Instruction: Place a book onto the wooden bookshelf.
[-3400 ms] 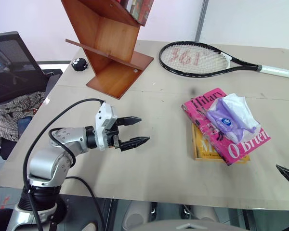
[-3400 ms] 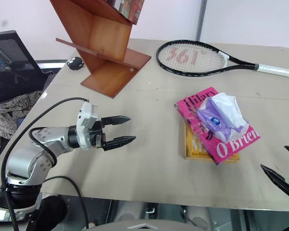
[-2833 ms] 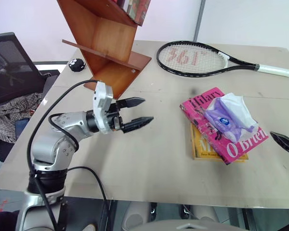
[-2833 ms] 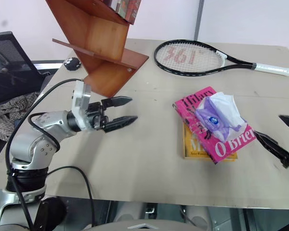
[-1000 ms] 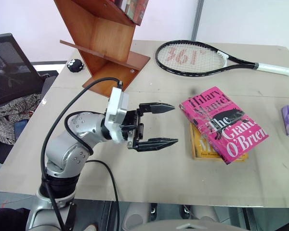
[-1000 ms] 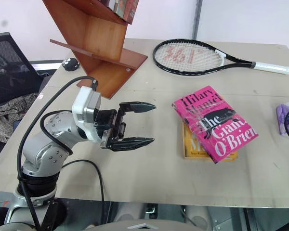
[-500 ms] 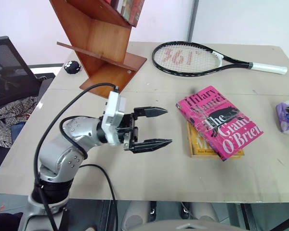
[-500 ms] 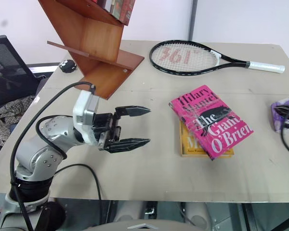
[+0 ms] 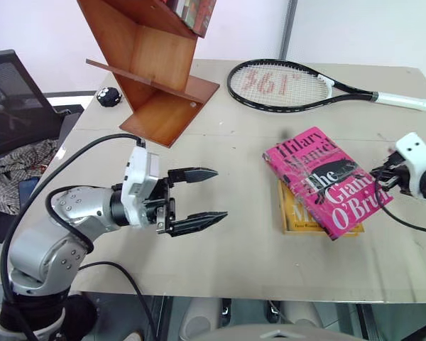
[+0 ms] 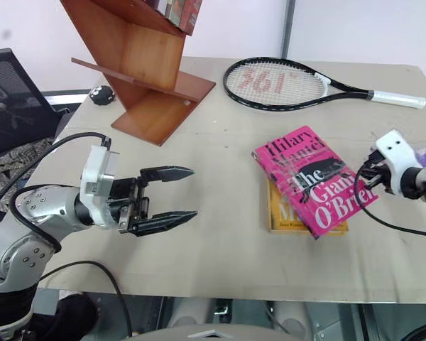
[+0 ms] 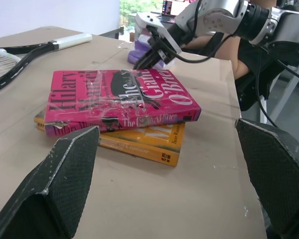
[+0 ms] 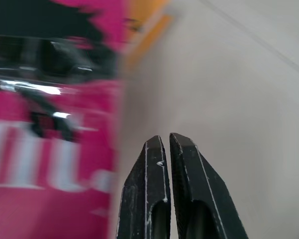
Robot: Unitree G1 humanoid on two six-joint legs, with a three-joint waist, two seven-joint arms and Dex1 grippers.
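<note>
The right gripper (image 12: pixel 162 142) has its two black fingers pressed together with nothing between them, and it hangs at the right edge of the pink book (image 9: pixel 328 181), its tips just above or at the book's outer side; whether they actually touch the cover I cannot tell. A thin black cable loops from that wrist over the table. Across the table, the left gripper (image 9: pixel 201 194) stands wide apart and empty, held level above the bare tabletop (image 9: pixel 234 256), its tips pointing toward the book but well short of it. The book lies flat, face up and turned at an angle, on top of a yellow-orange book (image 9: pixel 298 213) whose lower left corner sticks out from under it; the pink cover is wrapped in shiny clear film and shows white and black lettering with a dark band across the middle. Just past the right gripper, a purple packet (image 11: pixel 139 50) sits near the table's right edge. Farther back lies a black tennis racket (image 9: pixel 291 85) with a white grip, flat on the table. The wooden bookshelf (image 9: pixel 153 67) stands at the far left corner, its slanted reddish boards zigzagging upward, with a few book spines on its upper board. A small black round object (image 9: pixel 108 96) rests beside its foot. Off the table's left side stands a black mesh chair (image 9: pixel 14 92) with checked cloth heaped on it.
</note>
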